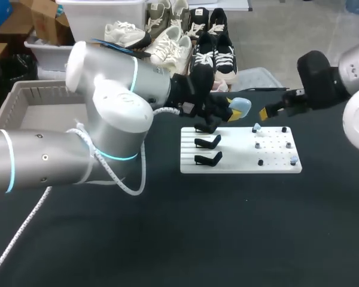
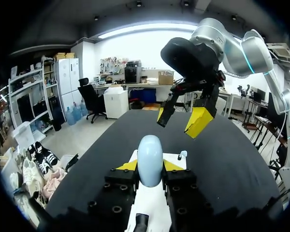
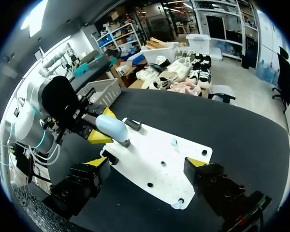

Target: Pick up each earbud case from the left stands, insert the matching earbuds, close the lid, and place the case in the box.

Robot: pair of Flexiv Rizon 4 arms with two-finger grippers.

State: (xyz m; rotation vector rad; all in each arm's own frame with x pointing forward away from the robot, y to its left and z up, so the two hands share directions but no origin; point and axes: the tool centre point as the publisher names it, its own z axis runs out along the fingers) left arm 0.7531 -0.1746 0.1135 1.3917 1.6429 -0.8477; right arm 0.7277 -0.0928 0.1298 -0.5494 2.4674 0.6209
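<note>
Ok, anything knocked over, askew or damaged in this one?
Nothing stands out. The left gripper grips the pale blue case cleanly, the black stands sit in a neat row on the white board, and the right gripper hangs open nearby.

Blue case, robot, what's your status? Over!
Left gripper shut on blue case, above white board. Right gripper open, facing it. Earbuds on board.

There is one white board (image 1: 239, 160). On its left half are three black stands (image 1: 207, 142), the farthest one partly hidden. On its right half are six small pieces: two pale blue earbuds (image 1: 256, 127) and four dark pieces (image 1: 284, 129), too small to make out. One pale blue earbud case (image 1: 239, 107) is above the board's far edge. One grey box (image 1: 24, 95) sits well left of the board.
</note>
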